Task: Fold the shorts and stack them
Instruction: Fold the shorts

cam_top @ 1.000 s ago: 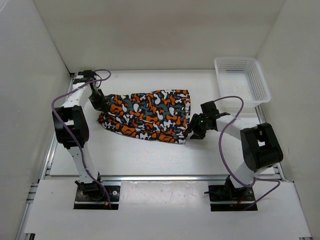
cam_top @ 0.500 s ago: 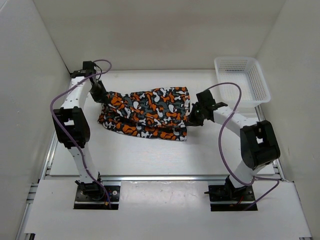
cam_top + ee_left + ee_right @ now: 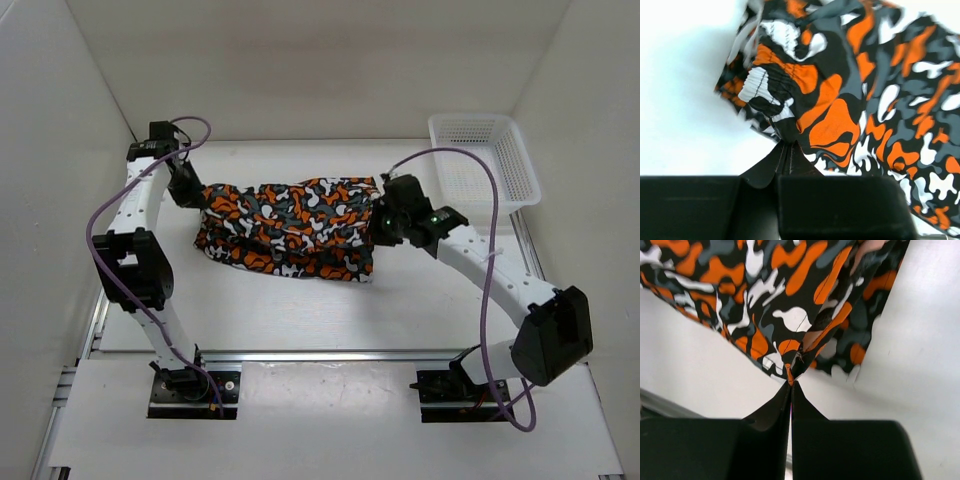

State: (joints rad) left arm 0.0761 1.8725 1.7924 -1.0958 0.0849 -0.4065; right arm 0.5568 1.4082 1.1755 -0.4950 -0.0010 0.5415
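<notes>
The camouflage shorts point(image 3: 290, 225) in orange, white, grey and black hang between both arms over the middle of the table, their lower layer resting on it. My left gripper point(image 3: 192, 195) is shut on the gathered waistband at the left end; the wrist view shows the shorts point(image 3: 840, 100) pinched at my left gripper point(image 3: 785, 145). My right gripper point(image 3: 381, 228) is shut on a hem corner at the right end, where the shorts point(image 3: 785, 300) bunch into my right gripper point(image 3: 791, 382).
A white mesh basket point(image 3: 484, 158) stands at the back right corner of the table point(image 3: 300, 310). White walls close in the left, back and right sides. A metal rail point(image 3: 320, 355) runs along the near edge.
My right gripper has closed on the right hem of the shorts and lifted it toward the back. My left gripper, still gripping, has risen.
</notes>
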